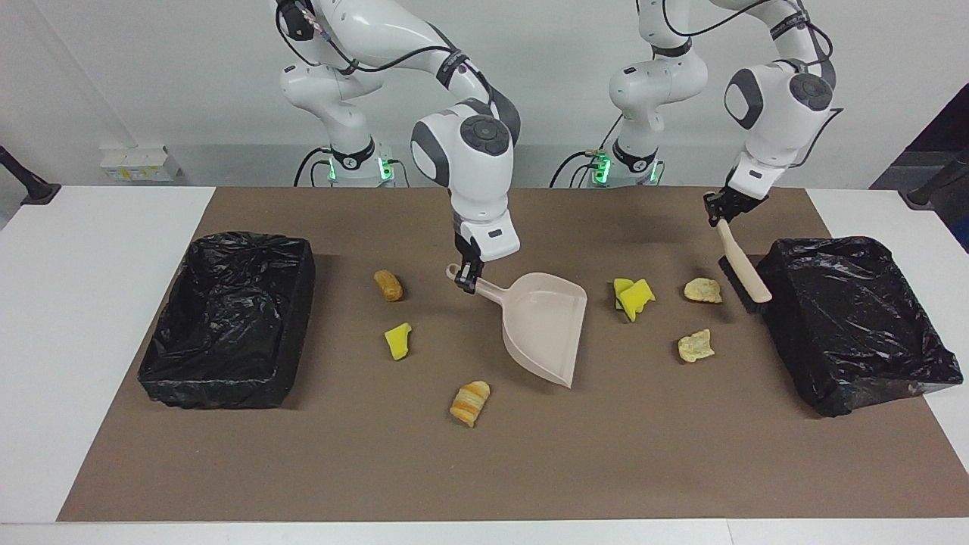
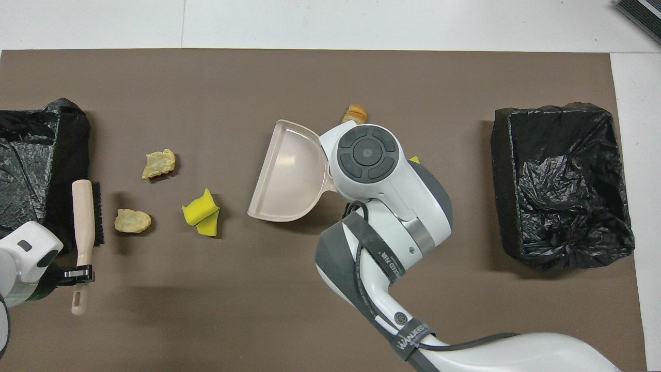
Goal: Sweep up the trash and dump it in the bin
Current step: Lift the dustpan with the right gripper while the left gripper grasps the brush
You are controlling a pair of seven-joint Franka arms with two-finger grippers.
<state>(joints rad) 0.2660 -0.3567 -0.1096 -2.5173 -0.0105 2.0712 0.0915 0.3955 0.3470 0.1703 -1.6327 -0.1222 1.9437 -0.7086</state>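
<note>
My right gripper [image 1: 467, 281] is shut on the handle of the beige dustpan [image 1: 546, 325], which is held above mid-table with its mouth toward the left arm's end; it also shows in the overhead view [image 2: 289, 175]. My left gripper [image 1: 718, 214] is shut on the handle of the beige brush [image 1: 746, 276], bristles down beside the bin at that end. Two yellow sponge chunks [image 1: 633, 297] and two bread lumps [image 1: 702, 290] [image 1: 695, 345] lie between brush and dustpan. A brown nugget [image 1: 388, 284], a yellow sponge [image 1: 398, 341] and a croissant piece [image 1: 470, 402] lie toward the right arm's end.
A black-lined bin [image 1: 787, 333] stands at the left arm's end, another bin [image 1: 219, 390] at the right arm's end. A brown mat [image 1: 484, 469] covers the table. In the overhead view the right arm hides the nugget and most of the single sponge.
</note>
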